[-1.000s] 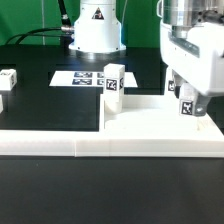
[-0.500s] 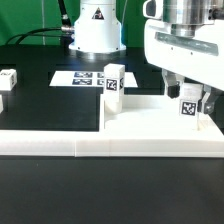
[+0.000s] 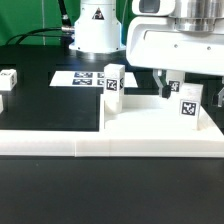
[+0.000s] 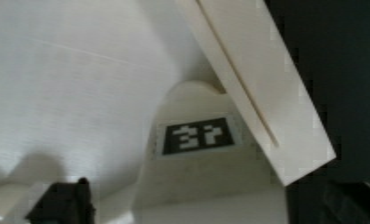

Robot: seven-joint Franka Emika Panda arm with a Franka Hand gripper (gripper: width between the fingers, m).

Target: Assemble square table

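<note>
End effector [image 3: 186,88] open, just over upright leg [image 3: 188,108] on tabletop slab [image 3: 150,128]; 2 more legs upright at slab's back corners.

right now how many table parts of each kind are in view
legs: 4, the last cut off by the picture's edge
square slab: 1
total: 5

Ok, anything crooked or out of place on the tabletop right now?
Nothing stands out. The left leg and the two right legs all stand upright on the tabletop, with their tags facing the exterior camera. The gripper is open over the front right leg.
</note>
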